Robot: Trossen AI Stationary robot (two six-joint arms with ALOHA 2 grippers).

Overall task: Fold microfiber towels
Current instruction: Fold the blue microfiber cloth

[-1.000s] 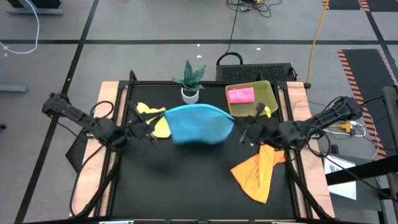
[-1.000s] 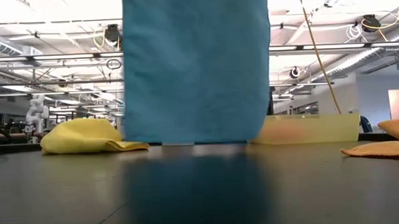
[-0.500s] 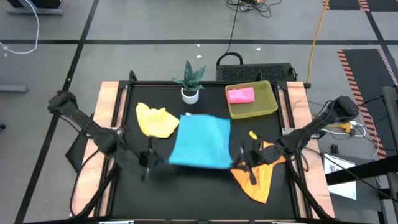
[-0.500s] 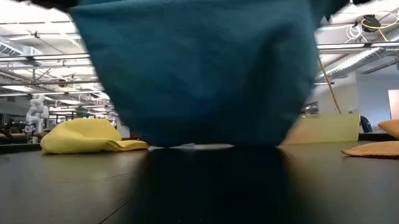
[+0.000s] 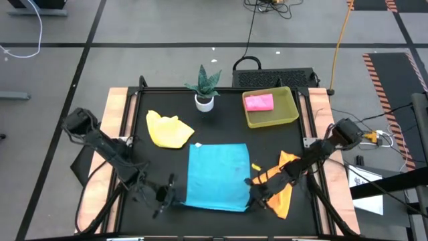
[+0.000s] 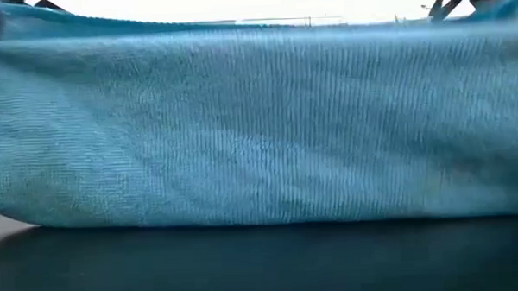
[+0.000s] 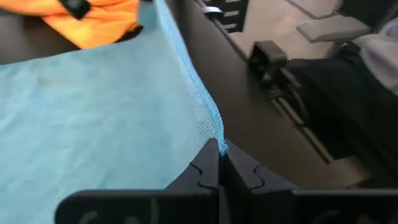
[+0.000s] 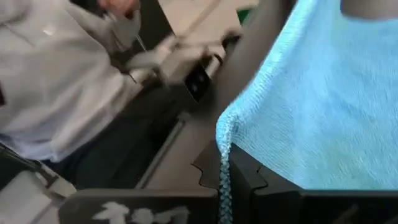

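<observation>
High view: both end effectors pinch the labelled blue towel (image 5: pixel 217 177).

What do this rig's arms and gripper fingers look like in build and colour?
Both arms are dark, slim, jointed links with black cables running along them. The left gripper and right gripper have matte black, angular fingers with stepped, notched inner edges, mounted on a flat black bar bearing faint pale markings.

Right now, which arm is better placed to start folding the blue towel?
Neither alone, probably. The left gripper and right gripper are each shut on a near corner of the light blue towel, which is held up at its near edge. A two-arm fold away from the near edge looks natural.
</observation>
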